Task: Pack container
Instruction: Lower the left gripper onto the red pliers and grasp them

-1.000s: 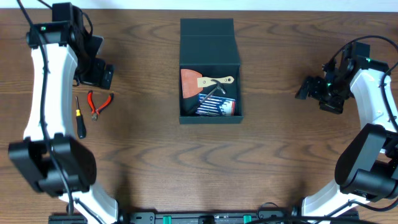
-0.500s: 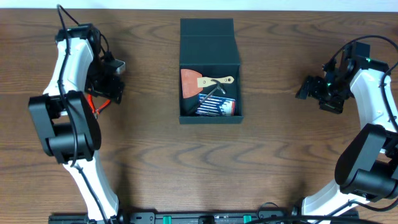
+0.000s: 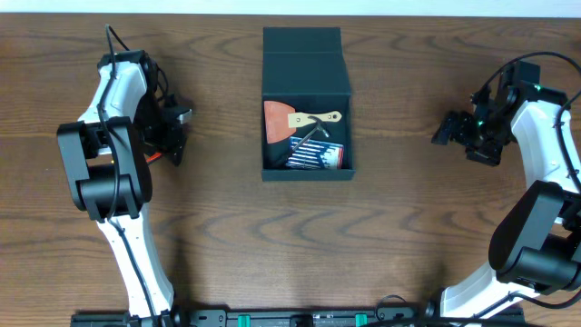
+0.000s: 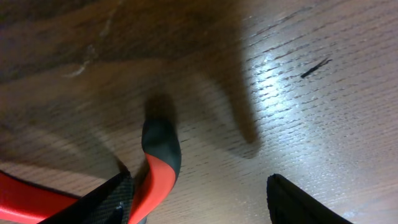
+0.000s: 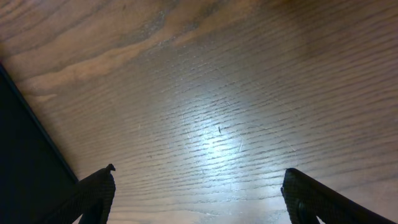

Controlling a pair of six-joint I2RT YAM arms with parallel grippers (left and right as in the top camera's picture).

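Observation:
The container (image 3: pixel 307 65) is a dark teal box standing open at the table's middle, its flap lid folded to the far side. Inside lie a scraper with an orange blade (image 3: pixel 281 118), a small hammer and a blue bit case (image 3: pixel 318 156). My left gripper (image 3: pixel 174 136) is low over red-handled pliers to the left of the box. In the left wrist view the gripper (image 4: pixel 199 208) is open, and one red-and-black pliers handle (image 4: pixel 160 163) lies between the fingers, close to the left one. My right gripper (image 3: pixel 447 127) is open and empty, right of the box.
The left arm (image 3: pixel 109 154) covers the table where a screwdriver lay beside the pliers. The right wrist view shows bare wood between the open fingers (image 5: pixel 208 199) and a dark edge (image 5: pixel 25 155) at the left.
My left arm has swung from the far left corner toward the pliers and come down over them. The right arm and the box contents have not moved.

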